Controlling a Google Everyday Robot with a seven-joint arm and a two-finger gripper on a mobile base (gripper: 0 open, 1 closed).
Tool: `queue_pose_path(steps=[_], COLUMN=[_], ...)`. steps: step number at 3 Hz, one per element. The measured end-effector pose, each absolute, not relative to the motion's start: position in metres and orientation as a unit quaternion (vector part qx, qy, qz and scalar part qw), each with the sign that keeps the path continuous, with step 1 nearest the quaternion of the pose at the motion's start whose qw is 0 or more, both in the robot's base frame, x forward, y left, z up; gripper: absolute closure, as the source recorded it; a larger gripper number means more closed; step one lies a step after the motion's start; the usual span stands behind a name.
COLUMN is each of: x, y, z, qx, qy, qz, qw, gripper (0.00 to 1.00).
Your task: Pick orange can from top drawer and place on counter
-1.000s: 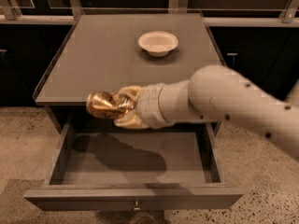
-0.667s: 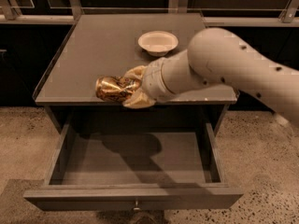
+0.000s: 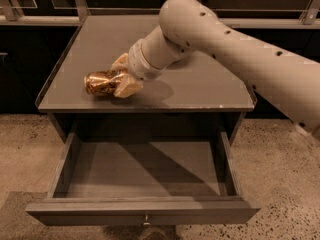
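Lying on its side over the front-left part of the counter (image 3: pixel 200 91), the orange can (image 3: pixel 99 82) is a small, shiny cylinder of orange-gold metal. Its skin is crumpled and mottled with darker brown patches that catch the light. The counter is a flat, matte grey slab, roughly square, with a thin raised rim along its left and right sides. Below it the top drawer (image 3: pixel 142 211) stands pulled out: a wide, shallow grey box with smooth walls, a plain flat front panel and one small round metal knob (image 3: pixel 146 218) at the panel's centre. Around the cabinet spreads a speckled beige floor (image 3: pixel 280 184).

The arm (image 3: pixel 240 49) is a thick, smooth, cream-coloured tube dotted with small dark holes, narrowing through a white collar to the claw (image 3: pixel 121 77). The claw comes in from the right and is closed around the can's right end. One pale finger (image 3: pixel 120 62) sits above and behind the can and the other below and in front, so the can's left end juts out past the fingertips. Whether the can touches the counter or hangs just above it cannot be told.
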State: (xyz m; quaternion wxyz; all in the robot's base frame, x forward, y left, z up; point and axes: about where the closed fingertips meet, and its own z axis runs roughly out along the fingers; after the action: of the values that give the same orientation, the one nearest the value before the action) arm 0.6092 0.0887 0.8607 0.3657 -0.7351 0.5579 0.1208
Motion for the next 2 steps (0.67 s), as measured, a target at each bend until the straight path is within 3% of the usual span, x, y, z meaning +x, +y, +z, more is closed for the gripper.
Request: queue_pose_path(steps=[1, 2], x=[0.6259, 0.6262], y=[0.1074, 0.1120], z=[0.8580, 0.8602], qx=[-0.754, -0.756], qy=[0.546, 0.542], qz=[0.120, 0.121], qw=[0.345, 0.345], gripper=[1.00, 0.80])
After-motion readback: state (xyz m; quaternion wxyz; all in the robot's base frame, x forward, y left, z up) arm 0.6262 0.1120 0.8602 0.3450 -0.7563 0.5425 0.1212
